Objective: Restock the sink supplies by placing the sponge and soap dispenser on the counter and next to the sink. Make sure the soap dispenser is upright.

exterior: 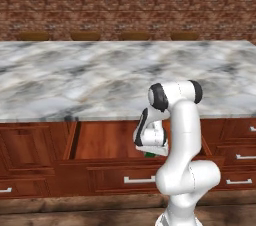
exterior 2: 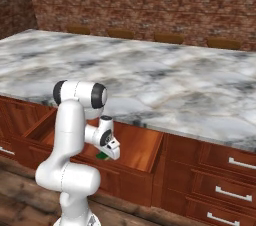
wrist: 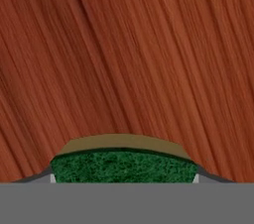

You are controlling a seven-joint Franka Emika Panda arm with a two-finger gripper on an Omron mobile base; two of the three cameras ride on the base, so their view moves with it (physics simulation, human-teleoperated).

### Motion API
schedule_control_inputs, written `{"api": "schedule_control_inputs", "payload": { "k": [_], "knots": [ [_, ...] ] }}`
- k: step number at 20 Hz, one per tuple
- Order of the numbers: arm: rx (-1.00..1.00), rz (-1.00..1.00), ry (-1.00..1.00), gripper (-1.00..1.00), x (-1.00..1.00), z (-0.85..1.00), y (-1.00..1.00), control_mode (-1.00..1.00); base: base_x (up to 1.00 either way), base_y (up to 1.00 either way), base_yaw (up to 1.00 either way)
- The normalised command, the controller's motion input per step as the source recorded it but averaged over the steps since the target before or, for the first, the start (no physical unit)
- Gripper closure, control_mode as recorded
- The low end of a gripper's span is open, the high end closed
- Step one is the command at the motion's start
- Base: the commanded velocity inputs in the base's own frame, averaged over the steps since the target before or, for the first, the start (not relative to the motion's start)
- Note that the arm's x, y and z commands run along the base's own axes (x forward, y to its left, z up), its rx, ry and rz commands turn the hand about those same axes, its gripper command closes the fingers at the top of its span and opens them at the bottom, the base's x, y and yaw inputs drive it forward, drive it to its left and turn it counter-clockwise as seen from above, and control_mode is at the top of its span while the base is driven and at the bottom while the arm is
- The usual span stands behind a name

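We reach down into the open drawer (exterior 2: 131, 146) under the marble desk (exterior: 100, 77), because the sponge (wrist: 123, 164) lies there; our tool (wrist: 124, 177) brackets its green face, fingers flanking it, grip not clearly firm.

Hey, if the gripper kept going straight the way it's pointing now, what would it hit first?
The sponge. It sits right between the gripper's fingertips, green layer facing the camera, on the wooden floor of the open drawer. Whether the fingers already touch it is unclear; past it there is just the drawer's wood.
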Motion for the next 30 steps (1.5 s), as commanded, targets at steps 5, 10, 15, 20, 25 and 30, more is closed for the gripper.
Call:
{"api": "schedule_control_inputs", "payload": {
  "k": [5,10,15,20,25,30],
  "knots": [
    [0.0,0.0,0.02,1.0,0.0,-0.11,0.0,-1.0,0.0,0.0,0.0],
    [0.0,0.0,0.02,1.0,0.02,0.0,0.0,-1.0,0.0,0.0,0.0],
    [0.0,-0.02,0.0,1.0,0.01,0.09,0.0,-1.0,0.0,0.0,0.0],
    [0.0,-0.07,0.0,1.0,0.0,0.22,-0.02,-1.0,0.0,0.0,0.0],
    [0.0,-0.08,0.0,1.0,-0.05,0.27,-0.1,-1.0,0.0,0.0,0.0],
    [0.0,-0.14,0.0,1.0,-0.07,0.61,-0.11,-1.0,0.0,0.0,0.0]
  ]
}}
